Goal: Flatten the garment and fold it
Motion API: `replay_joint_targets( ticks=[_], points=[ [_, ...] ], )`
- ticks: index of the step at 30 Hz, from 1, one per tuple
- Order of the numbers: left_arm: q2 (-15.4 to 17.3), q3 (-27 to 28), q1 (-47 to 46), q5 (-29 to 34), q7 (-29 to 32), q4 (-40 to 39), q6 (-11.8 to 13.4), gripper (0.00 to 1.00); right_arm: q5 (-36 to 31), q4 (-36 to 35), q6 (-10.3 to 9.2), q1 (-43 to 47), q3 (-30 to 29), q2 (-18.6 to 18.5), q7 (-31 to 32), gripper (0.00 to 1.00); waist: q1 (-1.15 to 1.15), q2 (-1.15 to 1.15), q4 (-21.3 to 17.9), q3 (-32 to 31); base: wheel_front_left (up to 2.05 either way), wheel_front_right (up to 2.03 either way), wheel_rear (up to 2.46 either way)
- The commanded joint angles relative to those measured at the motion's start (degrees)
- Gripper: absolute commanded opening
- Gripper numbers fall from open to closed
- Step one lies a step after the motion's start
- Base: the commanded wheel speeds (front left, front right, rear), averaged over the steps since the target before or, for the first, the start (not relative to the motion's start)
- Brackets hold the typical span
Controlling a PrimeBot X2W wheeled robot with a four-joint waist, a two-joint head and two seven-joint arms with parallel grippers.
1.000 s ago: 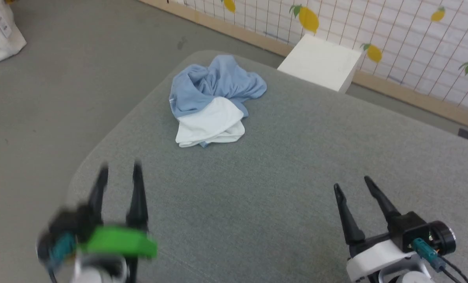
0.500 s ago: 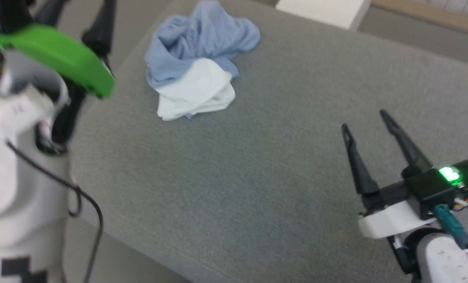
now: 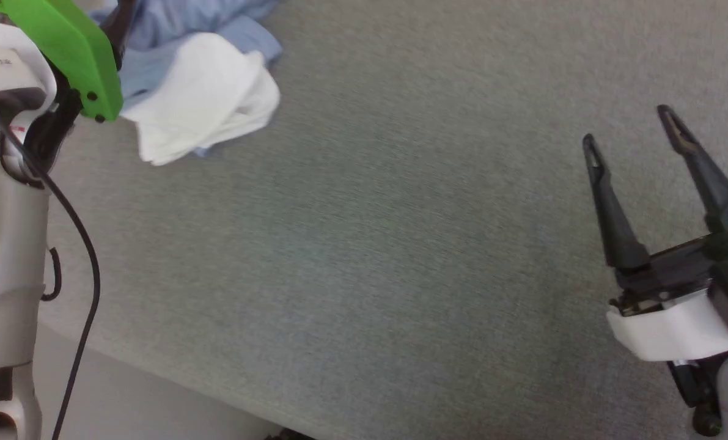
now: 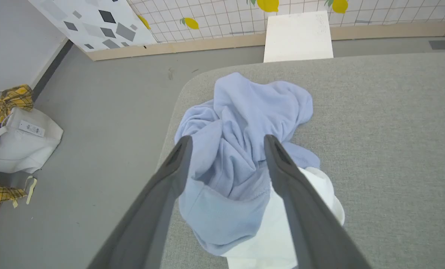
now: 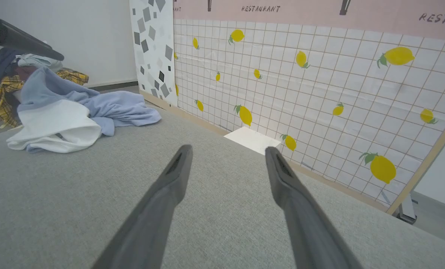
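Okay, garment [image 4: 244,119] is a crumpled light blue heap near the rounded corner of the grey worktop [image 3: 370,244], its near side covered by a white cloth [image 4: 315,194]; lettering can't be made out. Left gripper [image 4: 228,139] is over the heap, fingers apart; contact unclear. Head view cuts the garment at the top edge, partly behind the left arm's green cover [image 3: 64,55]. Right gripper [image 3: 628,125] has its fingers apart over bare worktop, well apart from the heap.

A grey fabric tabletop [image 3: 400,244] spreads beneath the right tool [image 5: 226,149]. Beyond its tips stands a white grid-tiled wall [image 5: 319,93] printed with lemons, under a pink band [image 5: 300,9] lettered RESTAURANT. Left of the left tool [image 4: 226,138], grey floor [image 4: 95,112] carries a white bag [image 4: 20,145]; ahead stands a white block [image 4: 299,35].
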Motion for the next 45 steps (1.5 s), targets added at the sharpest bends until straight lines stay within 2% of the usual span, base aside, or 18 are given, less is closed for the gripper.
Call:
replay_joint_targets(
  ticks=[1,10,11,12,17,23,26,28,34,38,45],
  points=[
    [0.7,-0.2,-0.8,-0.2,1.2,1.1,-0.3,1.0,0.5,-0.5,-0.09,-1.0,-0.4,-0.2,0.3,1.0,-0.01,0.0,-5.4,7.0,0.0,0.0,0.0],
    [1.5,-1.2,2.4,-1.1,10.0,7.2,2.3,1.0,1.4,-1.6,-0.09,-1.3,-2.1,-1.2,0.6,1.0,-0.01,0.0,-6.7,10.3,0.0,0.0,0.0],
    [1.5,-1.3,2.7,-1.2,10.3,7.6,2.4,0.57,1.5,-1.7,-0.09,-1.3,-2.1,-1.3,0.7,1.0,-0.01,0.0,-6.7,10.4,0.0,0.0,0.0],
    [1.7,-1.5,3.0,-1.0,10.2,7.9,2.4,0.0,1.6,-1.7,-0.09,-1.5,-2.2,-1.4,0.7,1.0,-0.01,0.0,-6.8,10.5,0.0,0.0,0.0],
    [2.2,-1.6,3.4,-0.9,6.8,8.6,1.9,0.0,1.9,-1.1,-0.09,-2.0,-2.3,-1.3,0.8,1.0,-0.01,0.0,-6.6,9.4,0.0,0.0,0.0],
    [5.1,-1.4,0.6,1.4,-0.9,7.3,1.3,0.0,2.3,0.9,-0.09,-1.8,-2.0,-0.1,-0.6,1.0,-0.01,0.0,-6.6,5.3,0.0,0.0,0.0],
    [6.7,-0.7,-1.2,1.7,-3.7,5.8,1.1,0.0,2.4,2.2,-0.09,-1.6,-2.0,1.1,-1.6,1.0,-0.01,0.0,-7.1,2.5,0.0,0.0,0.0],
    [8.0,-0.5,-3.1,2.3,-7.1,2.8,0.8,0.0,2.4,4.5,-0.09,-1.0,-2.6,3.0,-3.3,1.0,-0.01,0.0,-8.2,-2.0,0.0,0.0,0.0],
    [9.0,-1.5,-5.7,2.1,-8.1,-1.9,0.4,0.0,2.2,7.8,-0.09,1.2,-4.2,5.9,-5.7,1.0,-0.01,0.0,-10.5,-9.2,0.0,0.0,0.0],
    [8.3,-2.7,-7.9,1.1,-7.2,-5.0,0.1,0.0,2.2,9.7,-0.09,3.1,-5.3,7.4,-6.9,1.0,-0.01,0.0,-12.0,-13.7,0.0,0.0,0.0],
    [3.0,-5.2,-13.6,-2.9,-5.3,-10.1,-0.1,0.0,2.4,11.9,-0.09,5.9,-7.1,8.7,-8.2,1.0,-0.01,0.0,-15.0,-19.9,0.0,0.0,0.0]
  ],
)
